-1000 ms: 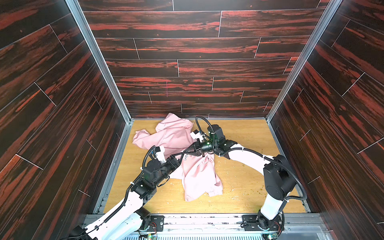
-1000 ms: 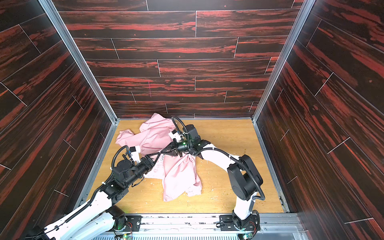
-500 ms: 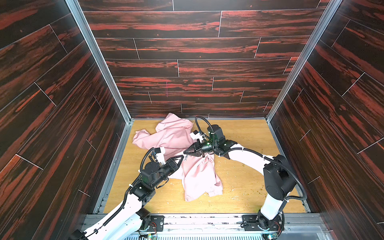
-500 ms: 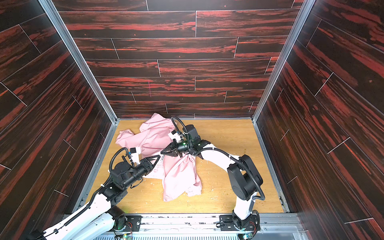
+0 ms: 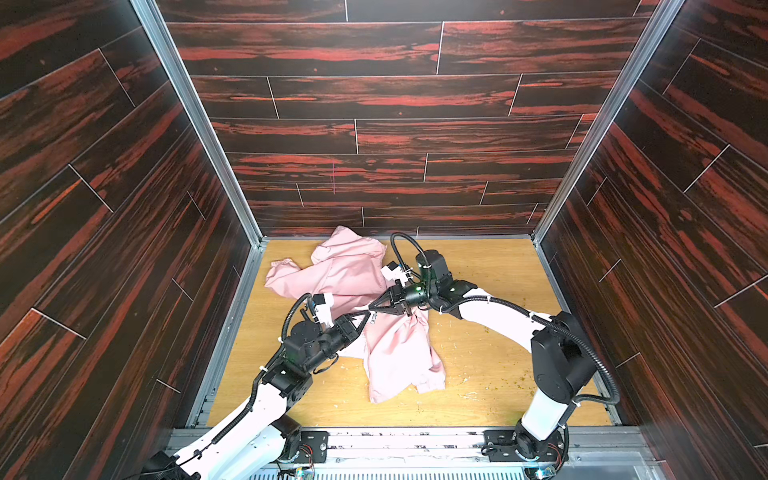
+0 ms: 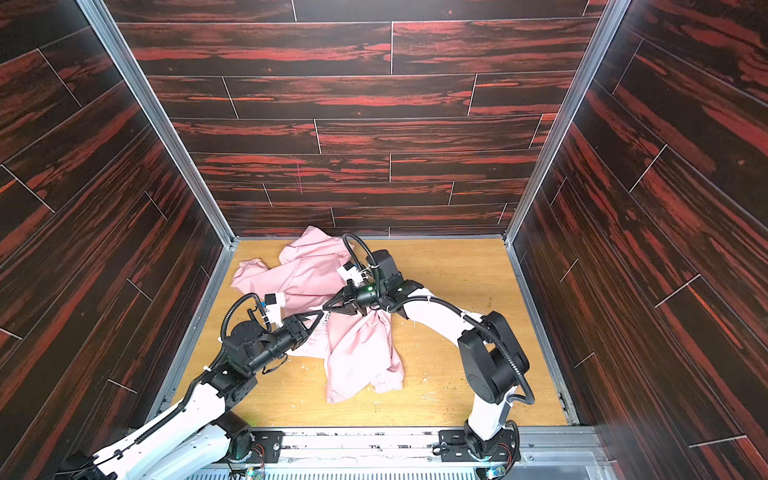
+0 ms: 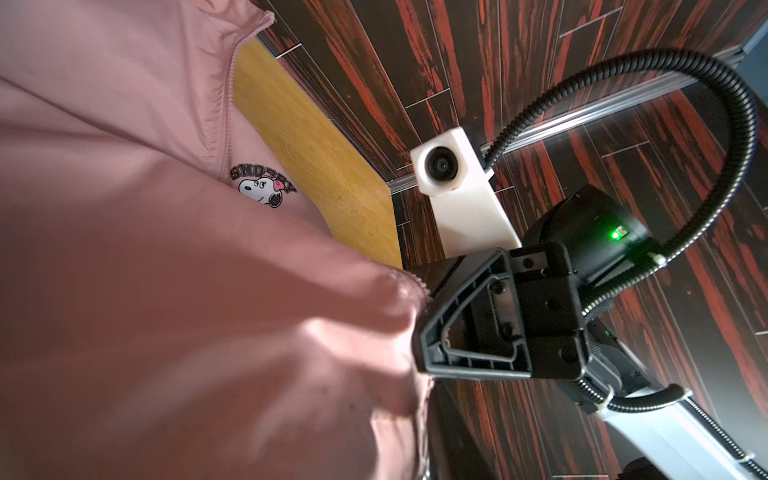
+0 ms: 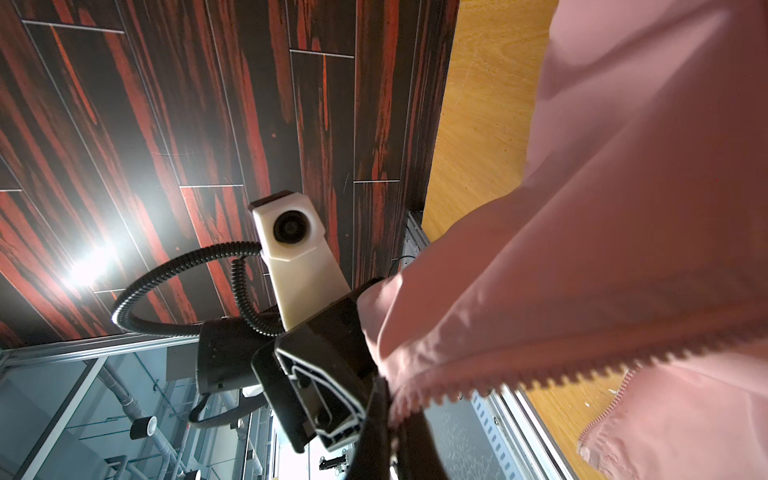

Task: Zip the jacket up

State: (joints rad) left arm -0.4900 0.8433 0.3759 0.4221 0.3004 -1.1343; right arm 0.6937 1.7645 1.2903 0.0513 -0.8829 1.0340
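Observation:
The pink jacket lies crumpled on the wooden floor, and its middle is lifted between my two grippers. My right gripper is shut on the open zipper edge, whose teeth run loose beside it. My left gripper meets it tip to tip, and its fingers are closed on the neighbouring fold. In the left wrist view, fabric hides my own jaws. The chest logo and another stretch of unzipped zipper show there.
Dark red wood-pattern walls enclose the wooden floor on three sides. A metal rail with both arm bases runs along the front. Small crumbs are scattered on the floor at the front right.
My left gripper's fingers have narrowed onto the jacket fold right beside the right gripper. The right gripper has kept its hold and barely moved.

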